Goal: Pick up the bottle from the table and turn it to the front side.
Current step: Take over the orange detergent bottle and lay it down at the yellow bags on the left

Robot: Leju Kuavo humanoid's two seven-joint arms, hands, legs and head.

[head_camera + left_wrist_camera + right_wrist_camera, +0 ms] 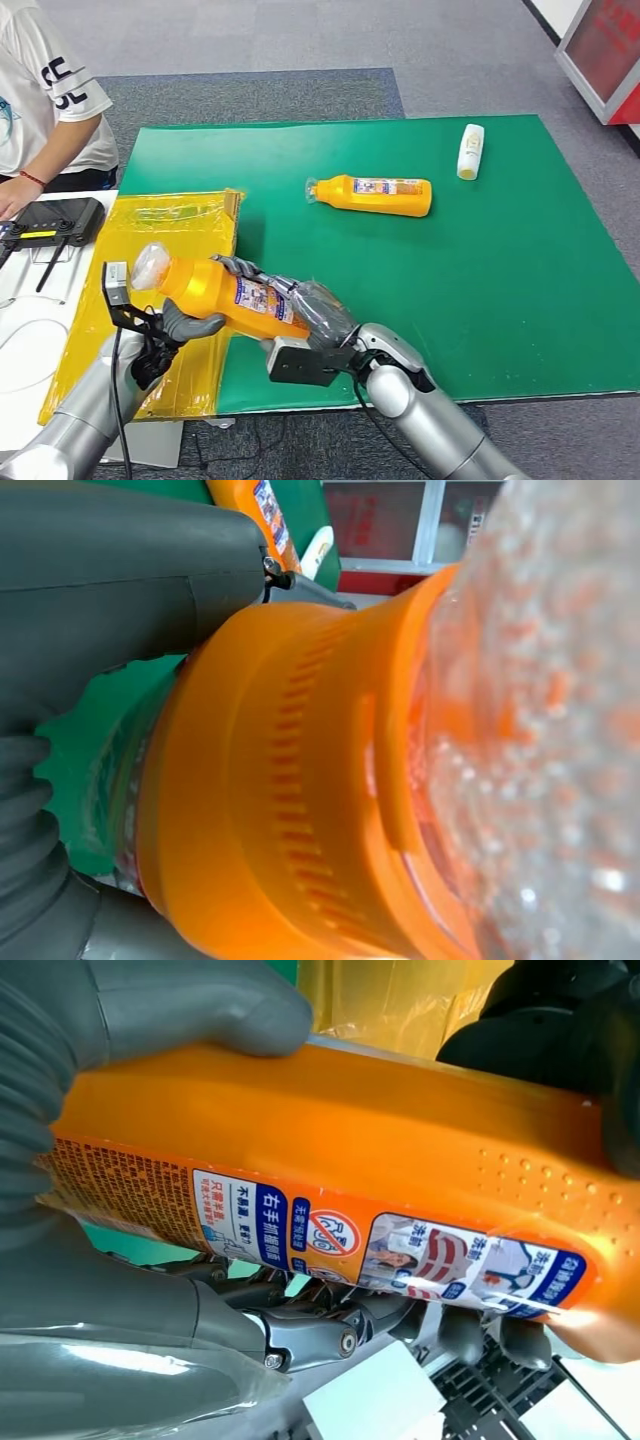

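Bottle is off the table, held lying roughly level between both hands near the front-left corner of the green mat. Right hand grips the base end, thumb on one side of the body, fingers wrapped round the label side. Left hand holds the neck end, thumb across the orange shoulder just below the clear cap. Cap end points toward the person's side, base end toward the right arm. In the right wrist view the printed label faces the camera.

Surface: green mat covers the table, laid flat. A yellow plastic sheet, wrinkled, overlaps the mat's left edge, partly under the held bottle. Left of that, a white surface with a black device on it.

Room: grey carpet floor around the table, red-and-white cabinet at far right. A person in a white shirt sits at the far left, arm resting by the black device.

Count: two orange bottles – one held, second orange bottle lying on its side mid-mat, cap pointing left. One small white bottle lying near the far right of the mat, well apart from it.
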